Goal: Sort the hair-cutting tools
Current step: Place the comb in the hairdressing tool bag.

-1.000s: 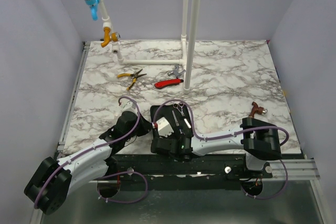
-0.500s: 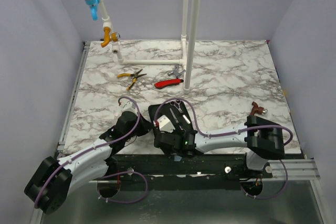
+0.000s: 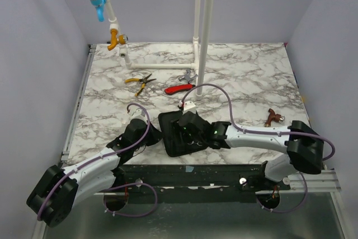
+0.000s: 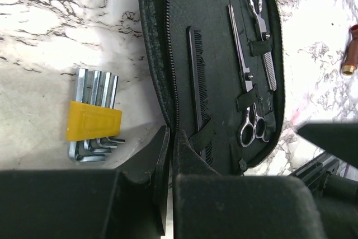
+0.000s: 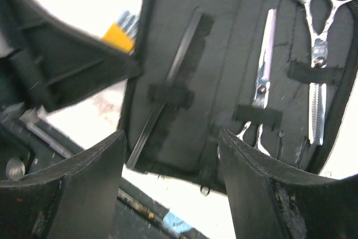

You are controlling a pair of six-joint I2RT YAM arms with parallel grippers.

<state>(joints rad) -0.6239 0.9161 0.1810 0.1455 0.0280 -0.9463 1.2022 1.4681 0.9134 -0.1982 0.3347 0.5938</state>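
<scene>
The left gripper (image 4: 172, 138) is pinched together on the near rim of the black case (image 4: 218, 43), which lies open on the marble table (image 3: 251, 82) close to the arm bases, with a yellow hex-key set (image 4: 92, 118) just beside it. Strapped inside the case lie the black comb (image 4: 197, 76), the slim scissors (image 4: 240, 48) and the toothed thinning shears (image 4: 260, 15). The right gripper (image 5: 170, 138) hangs over the case with its jaws wide apart, holding nothing, the comb below the gap

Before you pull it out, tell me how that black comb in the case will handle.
The black comb looks long and thin: probably light, slightly bendy. A strap crosses it in the case, so it will likely snag rather than lift freely.
</scene>
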